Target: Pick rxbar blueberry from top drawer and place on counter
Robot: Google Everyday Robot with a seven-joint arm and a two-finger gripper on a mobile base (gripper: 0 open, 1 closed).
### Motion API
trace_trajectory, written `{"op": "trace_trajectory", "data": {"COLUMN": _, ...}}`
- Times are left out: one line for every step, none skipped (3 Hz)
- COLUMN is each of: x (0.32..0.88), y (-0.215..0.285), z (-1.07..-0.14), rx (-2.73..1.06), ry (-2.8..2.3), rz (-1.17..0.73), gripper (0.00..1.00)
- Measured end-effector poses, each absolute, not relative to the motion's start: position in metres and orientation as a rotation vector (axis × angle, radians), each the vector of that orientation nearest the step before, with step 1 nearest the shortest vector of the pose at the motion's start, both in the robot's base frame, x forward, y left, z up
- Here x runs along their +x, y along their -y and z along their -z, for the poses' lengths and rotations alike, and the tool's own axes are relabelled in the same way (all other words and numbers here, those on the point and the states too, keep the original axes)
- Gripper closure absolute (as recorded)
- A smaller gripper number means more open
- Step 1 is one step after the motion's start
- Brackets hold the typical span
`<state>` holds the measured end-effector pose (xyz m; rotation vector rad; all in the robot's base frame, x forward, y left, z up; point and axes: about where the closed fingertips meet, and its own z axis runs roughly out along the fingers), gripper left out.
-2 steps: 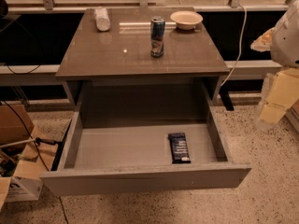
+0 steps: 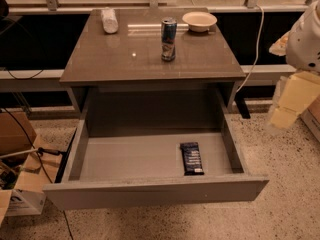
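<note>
Camera view: looks down from the front on the cabinet, with the top drawer [image 2: 150,193] pulled fully out toward the viewer.
Rxbar blueberry [image 2: 192,158]: lies flat on the drawer's grey floor, right of the middle, its long side running front to back and its near end close to the front panel; nothing touches it.
Counter [image 2: 125,59]: holds 3 things: a blue drink can [image 2: 168,39] standing upright, a pale bowl [image 2: 199,20] just behind and right of it, and a white crumpled object [image 2: 109,20] at the back left; the near edge is bare.
Gripper [image 2: 287,101]: hangs at the right edge of the view, over the floor to the right of the drawer and well apart from the bar; it holds nothing that can be seen, and it is spread fully open.
Change since 0.7 s ago: very little; the bar, drawer and counter things sit where they were, and the gripper has edged only slightly leftward.
Meaning for the task: judged to be the very start, with the reach into the drawer not yet made.
Next move: likely needs the arm to swing left and come down over the bar, clearing the drawer's right wall.
</note>
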<state>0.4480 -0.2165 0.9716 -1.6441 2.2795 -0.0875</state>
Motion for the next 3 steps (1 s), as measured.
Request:
{"op": "trace_trajectory", "data": {"x": 0.469, "y": 0.221, "z": -0.956, "rx": -1.444, "ry": -2.374, "rz": 0.04, "gripper": 0.0}}
{"op": "trace_trajectory", "data": {"x": 0.469, "y": 0.221, "z": -0.956, "rx": -1.442, "ry": -2.376, "rz": 0.039, "gripper": 0.0}}
{"op": "trace_trajectory", "data": {"x": 0.475, "y": 0.211, "z": -0.939, "rx": -1.387, "ry": -2.432, "rz": -0.01, "gripper": 0.0}}
